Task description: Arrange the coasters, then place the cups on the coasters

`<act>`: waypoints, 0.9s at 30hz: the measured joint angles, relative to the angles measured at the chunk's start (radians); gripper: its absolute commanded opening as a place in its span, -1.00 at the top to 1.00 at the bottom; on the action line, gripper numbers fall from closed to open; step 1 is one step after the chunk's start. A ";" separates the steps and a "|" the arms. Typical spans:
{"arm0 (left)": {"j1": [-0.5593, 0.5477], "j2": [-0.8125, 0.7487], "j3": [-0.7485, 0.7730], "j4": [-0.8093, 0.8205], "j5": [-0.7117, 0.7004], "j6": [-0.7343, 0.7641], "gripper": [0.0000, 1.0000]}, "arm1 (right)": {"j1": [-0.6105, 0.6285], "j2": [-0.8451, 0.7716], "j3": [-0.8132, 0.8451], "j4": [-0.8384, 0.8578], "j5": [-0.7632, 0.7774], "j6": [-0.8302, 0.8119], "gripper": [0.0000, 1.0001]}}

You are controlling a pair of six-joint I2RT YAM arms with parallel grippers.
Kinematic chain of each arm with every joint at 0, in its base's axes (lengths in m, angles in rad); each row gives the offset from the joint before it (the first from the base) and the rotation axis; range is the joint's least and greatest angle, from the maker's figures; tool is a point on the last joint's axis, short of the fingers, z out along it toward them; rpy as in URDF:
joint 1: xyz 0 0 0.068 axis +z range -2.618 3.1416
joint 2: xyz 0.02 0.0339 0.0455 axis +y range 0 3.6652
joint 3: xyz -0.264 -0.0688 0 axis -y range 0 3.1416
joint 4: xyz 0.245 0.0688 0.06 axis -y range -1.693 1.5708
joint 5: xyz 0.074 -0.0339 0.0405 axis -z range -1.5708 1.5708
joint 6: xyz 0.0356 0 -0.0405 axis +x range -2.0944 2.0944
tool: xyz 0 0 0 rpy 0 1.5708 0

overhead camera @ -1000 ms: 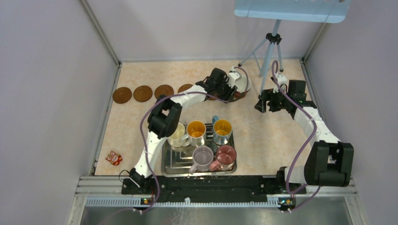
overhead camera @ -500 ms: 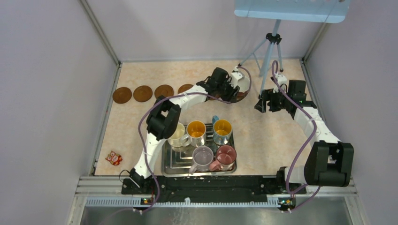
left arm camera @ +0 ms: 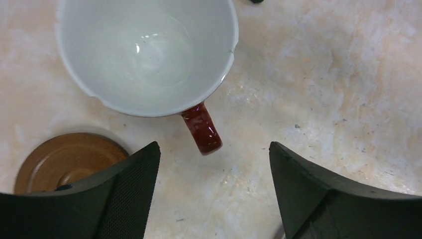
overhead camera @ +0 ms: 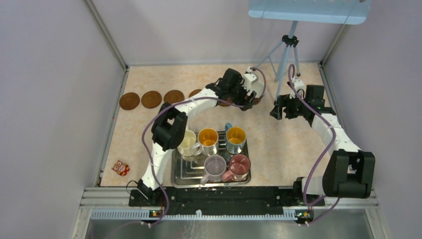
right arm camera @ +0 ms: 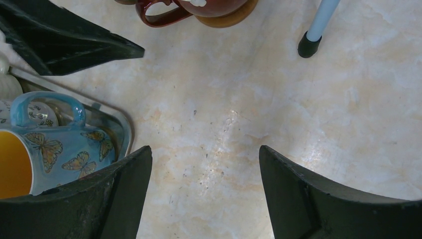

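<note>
A wide white cup [left arm camera: 149,55] with a dark red outside stands at the back of the table, its red handle [left arm camera: 201,129] pointing at my left gripper [left arm camera: 214,147]. That gripper is open, a finger on each side of the handle tip, touching nothing. In the right wrist view the same cup [right arm camera: 219,6] rests on a light tan coaster [right arm camera: 236,19]. A brown coaster [left arm camera: 64,159] lies beside the cup. Four more brown coasters [overhead camera: 151,99] form a row to the left. My right gripper [right arm camera: 204,149] hangs open over bare table to the right.
A silver tray [overhead camera: 184,177] near the arm bases holds several mugs, among them a blue butterfly mug [right arm camera: 64,144]. A tripod foot [right arm camera: 308,47] stands close behind the red cup. A small red-and-white toy [overhead camera: 120,168] lies front left. Walls enclose the table.
My left gripper has opened and let go of the red cup's handle, which now stands free. The right arm has not moved.
</note>
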 measured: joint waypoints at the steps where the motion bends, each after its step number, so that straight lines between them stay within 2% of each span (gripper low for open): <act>1: 0.002 -0.016 0.000 -0.007 -0.008 0.000 -0.93 | 0.000 0.000 0.000 0.000 0.000 0.000 -0.56; 8: 0.030 -0.228 -0.005 -0.089 -0.073 0.015 -0.97 | 0.000 0.000 0.000 0.000 -0.010 0.000 -0.57; 12: 0.069 -0.393 -0.061 -0.144 -0.151 0.008 -0.97 | 0.000 -0.002 0.000 0.000 -0.019 0.000 -0.57; 14: 0.097 -0.512 -0.139 -0.186 -0.208 -0.006 -0.97 | 0.000 -0.005 0.000 0.000 -0.024 0.001 -0.57; 19: 0.198 -0.716 -0.305 -0.303 -0.224 -0.047 -0.97 | 0.000 -0.018 0.000 0.000 -0.041 0.002 -0.57; 23: 0.295 -0.941 -0.522 -0.392 -0.240 -0.069 -0.97 | 0.000 -0.020 0.000 0.000 -0.053 0.007 -0.57; 27: 0.314 -1.146 -0.670 -0.490 -0.241 -0.046 -0.97 | 0.000 -0.020 0.000 0.000 -0.065 0.010 -0.57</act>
